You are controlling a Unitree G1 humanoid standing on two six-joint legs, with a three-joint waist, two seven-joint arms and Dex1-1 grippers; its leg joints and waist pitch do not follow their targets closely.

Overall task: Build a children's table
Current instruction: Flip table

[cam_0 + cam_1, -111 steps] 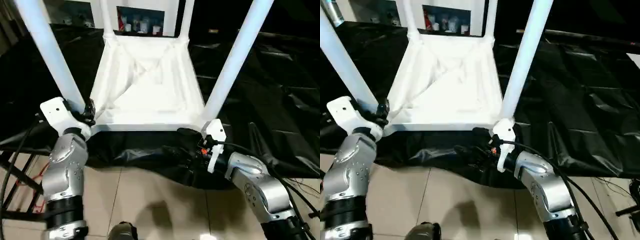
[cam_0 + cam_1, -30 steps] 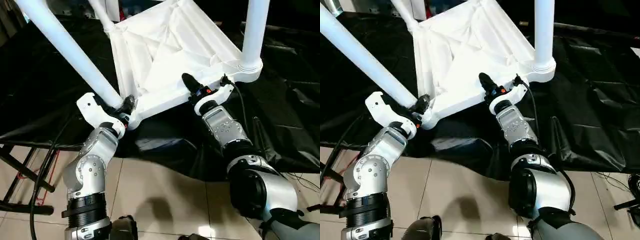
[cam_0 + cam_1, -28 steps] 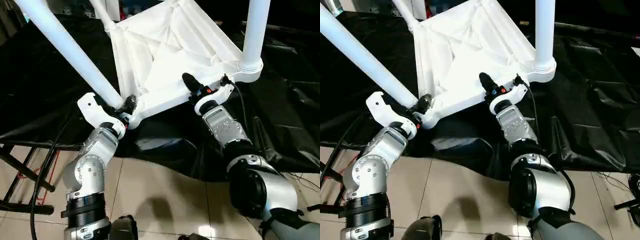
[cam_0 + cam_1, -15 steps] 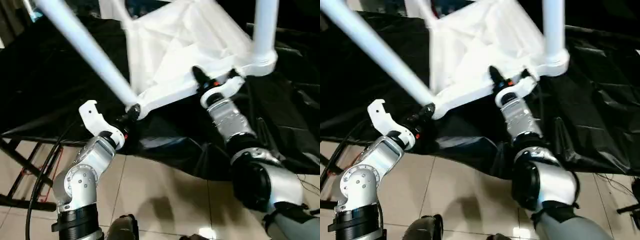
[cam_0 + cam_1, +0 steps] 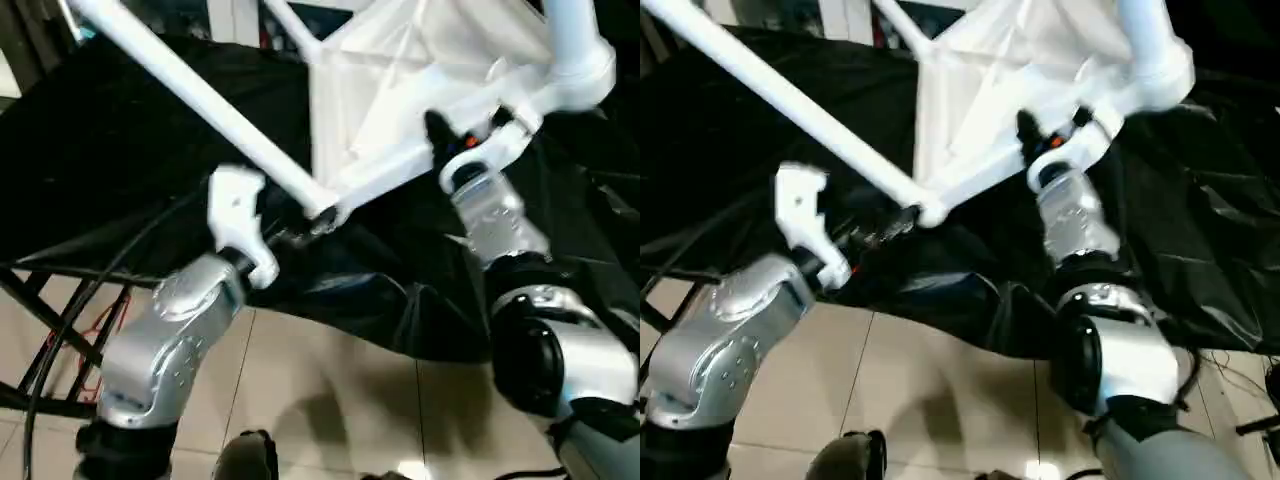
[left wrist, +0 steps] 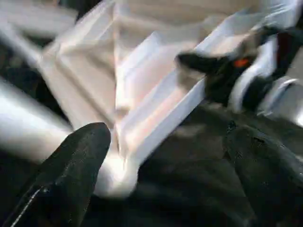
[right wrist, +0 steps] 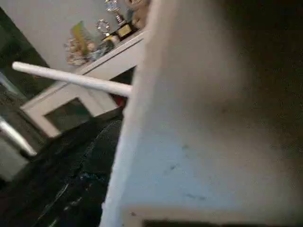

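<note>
White children's table (image 5: 400,90) upside down and tilted, ribbed underside up, tapered legs (image 5: 190,90) socketed.

Work table (image 5: 120,150) draped in crinkled black sheeting, its cloth hanging over the near edge (image 5: 400,320) in loose folds above a beige tiled floor (image 5: 330,400). A black metal frame (image 5: 40,300) stands under the table at the robot's left. Over the sheeting the right gripper holds the inverted white tabletop (image 5: 400,90), ribbed underside upward and tilted, its near corner socket (image 5: 322,205) low against the black cloth. Whether the far corners touch the cloth cannot be told. 2 legs (image 5: 200,100) are seen rising from the near sockets.
</note>
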